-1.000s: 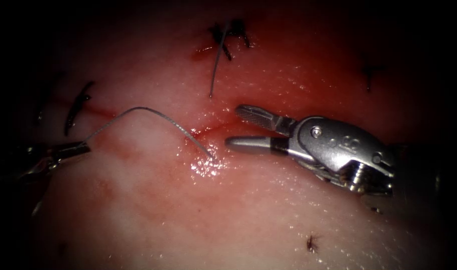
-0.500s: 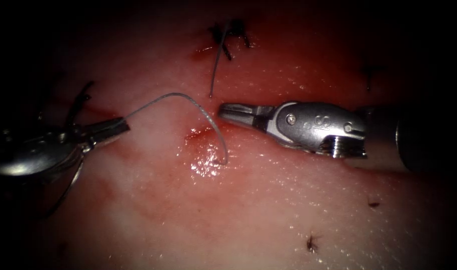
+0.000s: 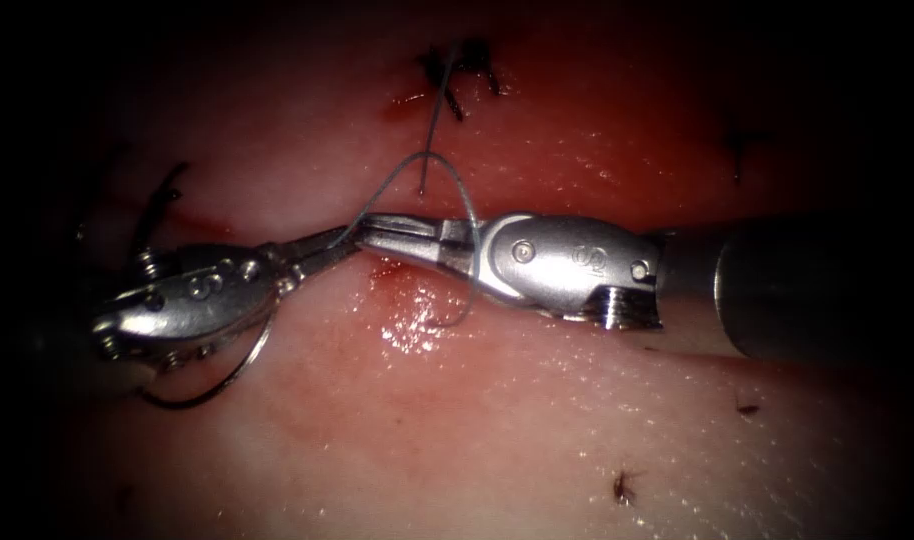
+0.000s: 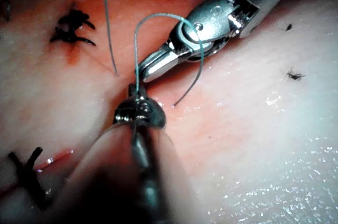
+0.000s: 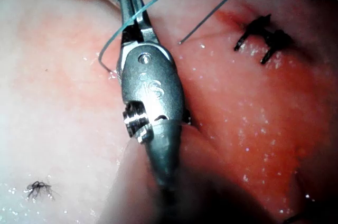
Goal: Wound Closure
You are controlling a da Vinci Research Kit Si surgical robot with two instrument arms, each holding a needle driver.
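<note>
My left tool (image 3: 342, 240) is shut on the pale thread (image 3: 471, 215) at its jaw tips, just left of the red cut (image 3: 392, 268). From there the thread arches up, drapes over my right tool's neck and enters the tissue (image 3: 537, 450) near the glistening spot. My right tool (image 3: 377, 232) lies under that loop with its jaws shut, tips almost touching the left tool's tips. A thin dark curved arc (image 3: 217, 380), probably the needle, hangs from the left tool. In the left wrist view the thread (image 4: 158, 16) loops over the right tool (image 4: 150, 68). The right wrist view shows the thread (image 5: 145, 3) likewise.
A dark finished stitch (image 3: 459, 68) sits at the top with a loose thread tail (image 3: 432, 130) hanging toward the loop. Another dark stitch (image 3: 155, 212) lies at the left and one (image 3: 739, 145) at the right. Red fluid wets the tissue around the cut.
The left tool has moved right with the thread. The right tool has moved left and shut its jaws, and the thread, which arched beside it, now drapes over it.
</note>
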